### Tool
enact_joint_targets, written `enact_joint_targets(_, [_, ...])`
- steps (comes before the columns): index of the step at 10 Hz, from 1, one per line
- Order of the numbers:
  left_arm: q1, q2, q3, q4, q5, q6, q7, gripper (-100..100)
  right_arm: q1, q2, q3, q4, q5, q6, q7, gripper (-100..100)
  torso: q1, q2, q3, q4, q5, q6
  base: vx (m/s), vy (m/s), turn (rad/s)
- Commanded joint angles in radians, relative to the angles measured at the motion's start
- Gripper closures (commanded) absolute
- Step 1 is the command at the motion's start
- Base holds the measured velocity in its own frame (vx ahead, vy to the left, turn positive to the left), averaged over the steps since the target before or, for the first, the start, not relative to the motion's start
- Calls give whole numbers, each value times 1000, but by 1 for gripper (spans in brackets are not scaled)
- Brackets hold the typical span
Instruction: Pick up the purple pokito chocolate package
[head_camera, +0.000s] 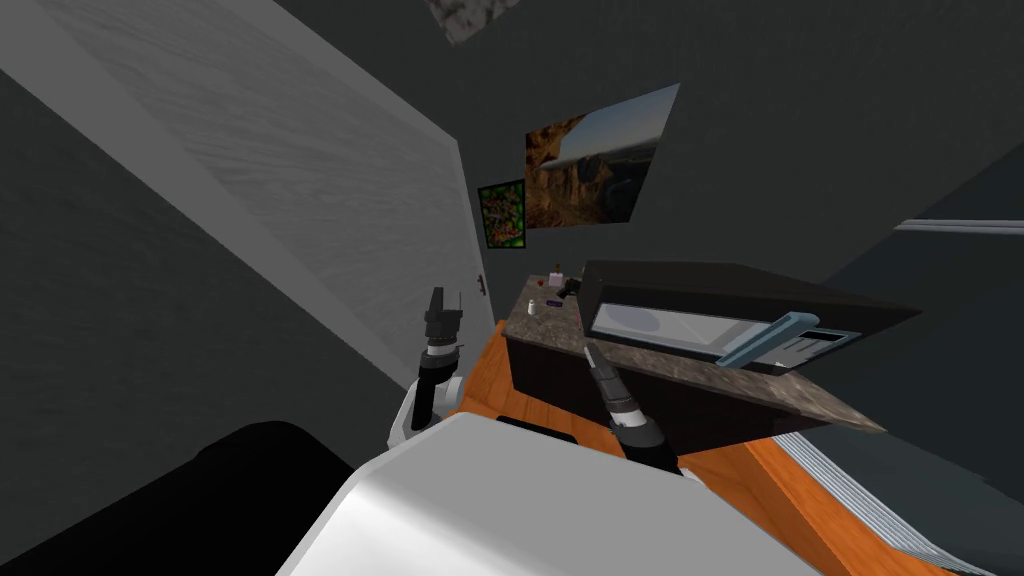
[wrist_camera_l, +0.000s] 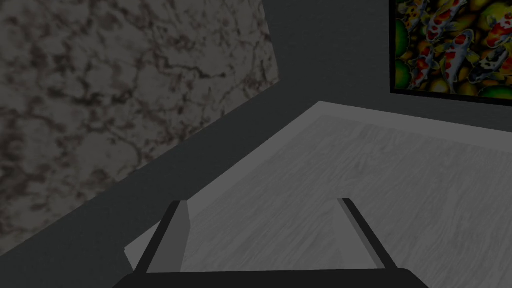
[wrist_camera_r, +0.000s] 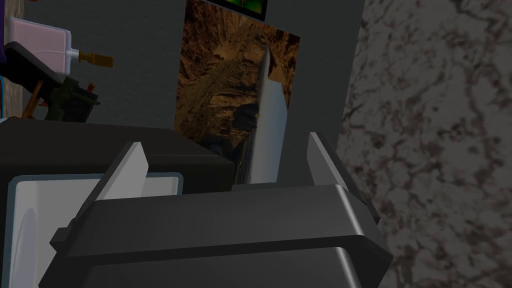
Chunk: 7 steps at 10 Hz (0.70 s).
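Open and empty, my right gripper (head_camera: 591, 352) sits by the microwave (head_camera: 700, 300), my left gripper (head_camera: 445, 297) equally spread; the purple package (head_camera: 553, 302) lies at the far end of the counter (head_camera: 700, 375), so I should reach low along the microwave's left side.

package (head_camera: 553, 303): purple speck on the tabletop (head_camera: 545, 328) beyond the microwave (head_camera: 700, 300); shape and print too small to tell
white bit (head_camera: 531, 308), pink bit (head_camera: 555, 275), dark bit (head_camera: 570, 287): beyond the microwave, too small to name
microwave door (wrist_camera_r: 30, 225): cut by the edge, partly behind the right gripper (wrist_camera_r: 223, 140)
fish picture (wrist_camera_l: 450, 45): cut by the edge
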<state>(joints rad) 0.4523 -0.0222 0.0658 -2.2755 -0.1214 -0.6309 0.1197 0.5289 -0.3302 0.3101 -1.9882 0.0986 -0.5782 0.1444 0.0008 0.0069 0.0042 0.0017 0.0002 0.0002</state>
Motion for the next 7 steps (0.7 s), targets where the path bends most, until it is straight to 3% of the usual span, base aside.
enact_joint_targets(1, [0, 0, 0, 0, 0, 0, 0, 0, -7, -50, 50, 50, -2, -17, 7, -100, 0, 0, 0, 0, 0, 0, -130, 30, 143])
enact_joint_targets(7, [0, 0, 0, 0, 0, 0, 0, 0, -26, -227, 203, 204, -9, -72, 21, -100, -1, -1, 0, 0, 0, 0, -102, 30, 109])
